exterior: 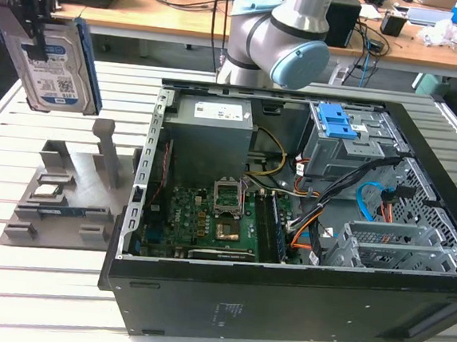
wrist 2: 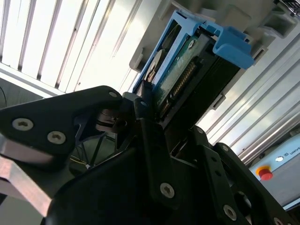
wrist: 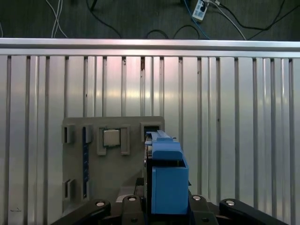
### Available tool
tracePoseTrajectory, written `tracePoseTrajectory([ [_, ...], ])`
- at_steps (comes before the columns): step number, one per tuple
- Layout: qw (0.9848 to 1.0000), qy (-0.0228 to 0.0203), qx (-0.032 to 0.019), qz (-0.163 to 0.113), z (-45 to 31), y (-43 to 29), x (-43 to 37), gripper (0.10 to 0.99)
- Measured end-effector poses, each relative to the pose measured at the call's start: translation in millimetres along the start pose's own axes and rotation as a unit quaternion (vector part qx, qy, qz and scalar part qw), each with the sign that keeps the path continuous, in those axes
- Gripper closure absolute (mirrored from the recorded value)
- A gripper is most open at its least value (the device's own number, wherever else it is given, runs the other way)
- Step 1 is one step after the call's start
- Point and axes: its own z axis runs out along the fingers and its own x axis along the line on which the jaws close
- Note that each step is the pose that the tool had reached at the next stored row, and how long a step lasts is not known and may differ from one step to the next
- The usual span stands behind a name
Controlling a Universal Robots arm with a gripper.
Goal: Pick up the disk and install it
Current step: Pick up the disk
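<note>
The disk (exterior: 57, 68), a silver hard drive with a white-and-blue label and a blue carrier frame, hangs upright in the air at the exterior view's upper left. My gripper (exterior: 31, 30) is shut on its upper part. It hangs above the grey parts holder (exterior: 66, 197), apart from it. In the second wrist view the black fingers (wrist 2: 145, 136) clamp the disk (wrist 2: 187, 56) at one end. In the first wrist view the blue carrier of the disk (wrist: 166, 178) points down over the holder (wrist: 112, 187), with my gripper (wrist: 164, 208) around it.
An open computer case (exterior: 281, 304) lies on the slatted metal table (exterior: 9, 304), to the exterior view's right of the holder. Inside are a grey power-supply box (exterior: 212, 129), a motherboard (exterior: 208, 221) and a drive bay with a blue latch (exterior: 341, 121). A processor chip (wrist: 111, 138) sits in the holder.
</note>
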Motion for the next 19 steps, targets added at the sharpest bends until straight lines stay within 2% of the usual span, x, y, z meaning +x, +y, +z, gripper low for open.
tracePoseTrajectory([
  [15,1.0000,0.0000,-0.0035,0.000,-33.4,-0.8,-0.7,0.725],
  [19,1.0000,0.0000,-0.0046,0.000,-38.9,-1.2,-0.9,0.725],
])
